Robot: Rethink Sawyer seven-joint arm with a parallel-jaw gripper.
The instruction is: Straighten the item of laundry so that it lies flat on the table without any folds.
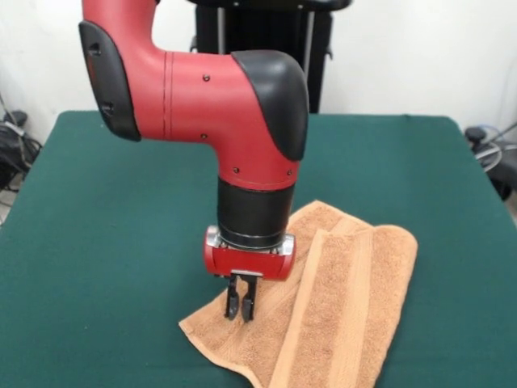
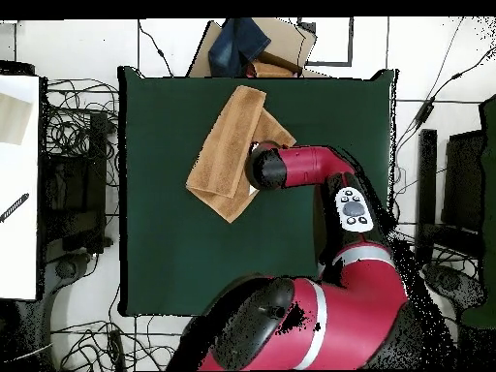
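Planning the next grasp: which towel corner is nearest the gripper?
The towel's corner at the front view's lower left, just beside the gripper.

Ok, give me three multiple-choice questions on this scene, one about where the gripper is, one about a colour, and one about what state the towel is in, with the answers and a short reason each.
1. Where is the red and black arm's gripper?
A. Over the orange-tan terry towel, near one corner
B. Over bare table, away from the towel
C. Off the table's edge

2. What colour is the cloth-like top of the large rectangular table?
A. White
B. Dark green
C. Blue

3. How does the towel lie?
A. Spread flat in one layer
B. Rolled into a tight tube
C. Folded, with one part lying over another

Answers:
1 A: in the front view the fingertips hang just above the towel's corner.
2 B: both views show a dark green top.
3 C: a strip of towel overlaps the layer beneath, plain in both views.
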